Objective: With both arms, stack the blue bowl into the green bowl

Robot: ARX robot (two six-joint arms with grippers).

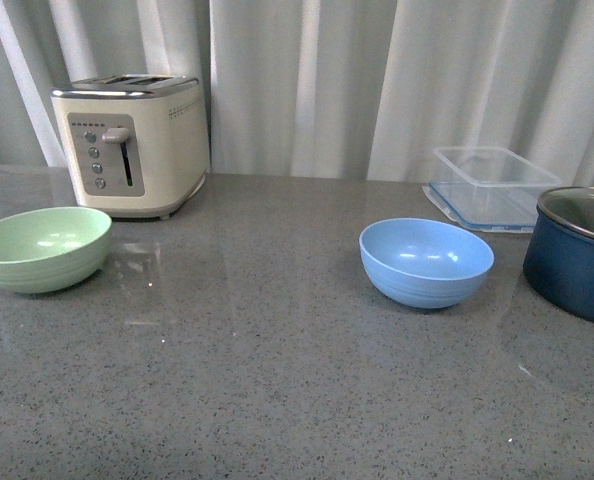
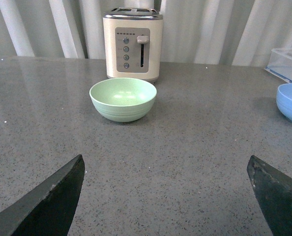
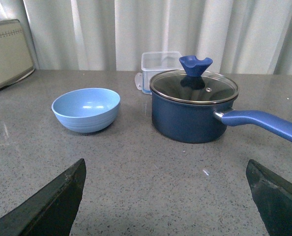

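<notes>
While the left gripper (image 2: 164,166) and the right gripper (image 3: 165,167) each hang with jaws spread wide and nothing between them, the blue bowl (image 1: 426,262) sits upright on the grey counter (image 1: 277,380), right of centre and near the navy lidded pot (image 1: 575,258). The green bowl (image 1: 42,248) stands well apart at the left, just in front of the toaster (image 1: 132,145). The blue bowl looks light, stiff and matte, so probably not fragile. Its rounded wall offers little purchase, so pinching the rim on the side away from the pot seems safest.
</notes>
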